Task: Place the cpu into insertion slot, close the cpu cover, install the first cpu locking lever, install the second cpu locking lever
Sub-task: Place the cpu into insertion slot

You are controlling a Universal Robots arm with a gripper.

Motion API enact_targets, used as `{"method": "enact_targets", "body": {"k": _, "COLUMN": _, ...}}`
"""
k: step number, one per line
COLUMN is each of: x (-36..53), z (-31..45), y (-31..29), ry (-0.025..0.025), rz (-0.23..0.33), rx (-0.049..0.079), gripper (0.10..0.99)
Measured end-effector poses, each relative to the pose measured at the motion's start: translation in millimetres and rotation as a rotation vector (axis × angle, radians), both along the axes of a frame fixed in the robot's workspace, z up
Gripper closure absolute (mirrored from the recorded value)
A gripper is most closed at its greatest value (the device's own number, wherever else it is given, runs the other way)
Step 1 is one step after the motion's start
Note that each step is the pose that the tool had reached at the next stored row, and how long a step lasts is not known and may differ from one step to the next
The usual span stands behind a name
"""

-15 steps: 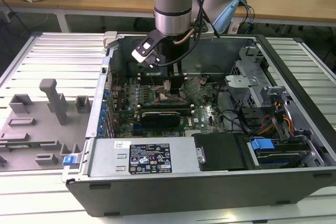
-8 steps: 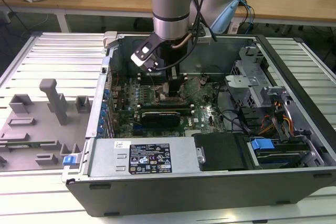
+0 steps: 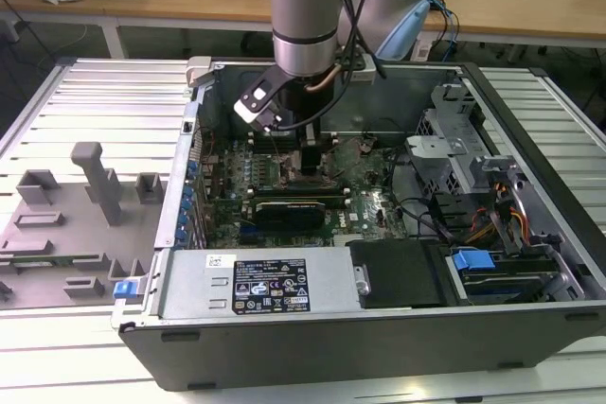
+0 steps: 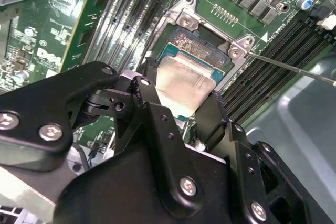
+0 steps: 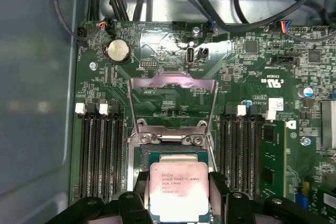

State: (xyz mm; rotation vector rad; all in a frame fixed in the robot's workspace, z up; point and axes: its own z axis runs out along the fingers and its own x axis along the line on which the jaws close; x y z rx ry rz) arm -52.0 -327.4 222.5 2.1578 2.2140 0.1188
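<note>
Pale cpu [image 5: 179,188] above slot [image 4: 191,43] (cover [image 5: 173,82] open)

An open computer case [image 3: 331,357] sits on a ribbed bench [image 3: 104,101]. Grey blocks [image 3: 99,186] stand at the exterior view's left.

Even, bright room light fills the exterior view — the computer case [image 3: 379,352] lies shadowed inside. In the second wrist view glare whitens the cpu [image 4: 181,82].
</note>
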Motion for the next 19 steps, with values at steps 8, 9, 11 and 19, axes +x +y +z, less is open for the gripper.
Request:
{"method": "enact_targets", "body": {"k": 8, "x": -0.6, "z": -10.3, "y": 4.5, "ry": 0.0016, "rz": -0.001, "rx": 0.000, "gripper": 0.545}}
{"method": "enact_targets", "body": {"k": 9, "x": -0.7, "z": -11.5, "y": 4.6, "ry": 0.0018, "rz": -0.001, "rx": 0.000, "gripper": 0.545}}
{"method": "enact_targets", "body": {"k": 11, "x": -0.8, "z": -13.7, "y": 4.8, "ry": 0.0021, "rz": -0.003, "rx": 0.000, "gripper": 0.545}}
{"method": "enact_targets", "body": {"k": 19, "x": -1.9, "z": -20.8, "y": 6.0, "ry": 0.0037, "rz": -0.017, "rx": 0.000, "gripper": 0.545}}
